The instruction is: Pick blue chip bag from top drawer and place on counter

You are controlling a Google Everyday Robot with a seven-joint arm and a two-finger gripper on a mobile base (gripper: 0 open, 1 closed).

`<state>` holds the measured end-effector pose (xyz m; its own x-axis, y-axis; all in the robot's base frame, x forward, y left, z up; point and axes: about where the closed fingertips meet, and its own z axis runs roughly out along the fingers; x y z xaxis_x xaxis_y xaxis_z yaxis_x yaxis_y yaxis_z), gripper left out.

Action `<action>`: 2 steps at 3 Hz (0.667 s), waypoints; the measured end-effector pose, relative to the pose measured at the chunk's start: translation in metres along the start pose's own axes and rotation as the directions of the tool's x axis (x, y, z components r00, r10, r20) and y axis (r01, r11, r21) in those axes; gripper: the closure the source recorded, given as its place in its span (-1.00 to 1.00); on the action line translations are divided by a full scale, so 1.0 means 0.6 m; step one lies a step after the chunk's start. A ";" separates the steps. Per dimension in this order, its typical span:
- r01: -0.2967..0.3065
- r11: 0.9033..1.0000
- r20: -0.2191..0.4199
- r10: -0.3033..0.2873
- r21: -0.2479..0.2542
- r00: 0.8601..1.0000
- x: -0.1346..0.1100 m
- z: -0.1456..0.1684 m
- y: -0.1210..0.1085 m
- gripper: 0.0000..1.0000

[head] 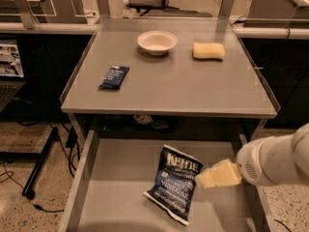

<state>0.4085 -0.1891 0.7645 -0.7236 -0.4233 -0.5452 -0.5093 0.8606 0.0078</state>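
Note:
The blue chip bag (175, 182) lies flat in the pulled-out top drawer (116, 178), near its middle, with white "Kettle" and "Vinegar" lettering facing up. My gripper (205, 177) comes in from the right on a white arm, low over the drawer, its pale yellowish tip right beside the bag's right edge. The counter (169, 88) is the grey tabletop above the drawer.
On the counter stand a white bowl (157, 42) at the back middle, a yellow sponge (208, 50) to its right and a small dark blue snack-bar wrapper (114, 77) at the left. Desks and a chair stand behind; cables and a table leg lie at the left.

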 end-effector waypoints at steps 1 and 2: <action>-0.054 0.998 -0.054 0.054 0.011 0.997 0.076 0.066 0.031 -1.00; -0.079 0.997 -0.043 0.080 0.026 0.996 0.088 0.076 0.029 -1.00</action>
<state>0.3825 -0.1836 0.6978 -0.7817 -0.3646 -0.5059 -0.4381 0.8984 0.0295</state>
